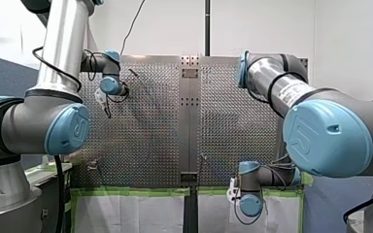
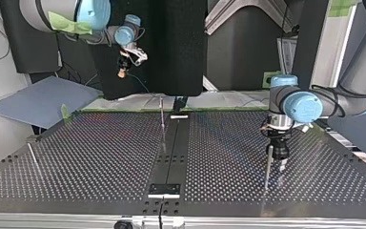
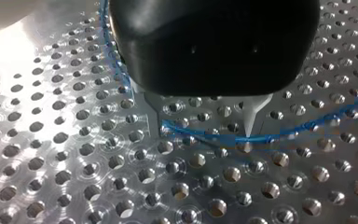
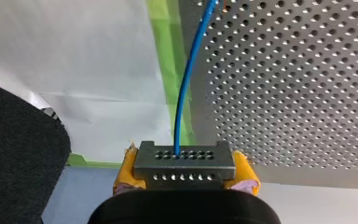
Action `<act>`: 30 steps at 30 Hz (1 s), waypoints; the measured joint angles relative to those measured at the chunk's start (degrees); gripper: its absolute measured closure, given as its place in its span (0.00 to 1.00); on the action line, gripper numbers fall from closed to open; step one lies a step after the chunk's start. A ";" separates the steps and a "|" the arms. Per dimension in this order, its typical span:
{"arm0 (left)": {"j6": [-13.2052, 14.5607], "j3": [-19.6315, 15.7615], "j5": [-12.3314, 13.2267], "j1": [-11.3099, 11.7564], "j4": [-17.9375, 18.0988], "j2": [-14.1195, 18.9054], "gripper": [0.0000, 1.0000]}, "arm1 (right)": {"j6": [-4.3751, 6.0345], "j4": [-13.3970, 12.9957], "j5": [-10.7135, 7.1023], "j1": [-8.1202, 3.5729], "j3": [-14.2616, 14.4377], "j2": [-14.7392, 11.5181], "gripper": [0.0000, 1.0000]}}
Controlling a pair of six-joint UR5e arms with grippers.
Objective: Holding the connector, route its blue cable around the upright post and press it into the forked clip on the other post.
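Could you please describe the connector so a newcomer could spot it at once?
Start at my right arm, raised at the top view's left, and follow it to its gripper. The connector is the dark grey block clamped between its yellow-padded fingers; alone here, it has two rows of small holes, with a blue cable leaving one.

This looks like a robot lab. Two big grey and blue robot arms, my left arm (image 1: 60, 53) and my right arm (image 1: 320, 131), reach over a shiny metal table (image 1: 141, 136) full of little holes, with green tape (image 1: 126, 192) along its edge at six o'clock in the front view. A plain white wall (image 1: 272, 24) stands at twelve o'clock there, and a blue board (image 2: 38, 102) leans at nine o'clock in the top view.
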 joint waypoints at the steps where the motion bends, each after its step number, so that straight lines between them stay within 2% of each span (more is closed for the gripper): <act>1: 0.00 0.00 0.01 -0.01 -0.01 0.00 0.15 | -0.03 -0.08 -0.05 -0.02 -0.24 0.42 1.00; 6: 0.00 0.00 -0.02 -0.02 -0.02 -0.01 0.15 | -0.14 -0.70 -0.78 0.09 -0.96 2.87 1.00; 14: 0.00 0.00 -0.03 -0.03 -0.08 -0.01 0.15 | -0.16 -1.99 -3.36 0.30 -1.56 7.16 1.00; 26: 0.00 0.00 0.02 -0.03 -0.09 -0.01 0.15 | -0.41 -2.47 -3.66 0.15 -2.58 13.71 1.00; 30: -0.01 0.00 0.05 -0.03 -0.09 0.00 0.15 | -0.59 -2.40 -3.64 0.24 -2.57 14.88 1.00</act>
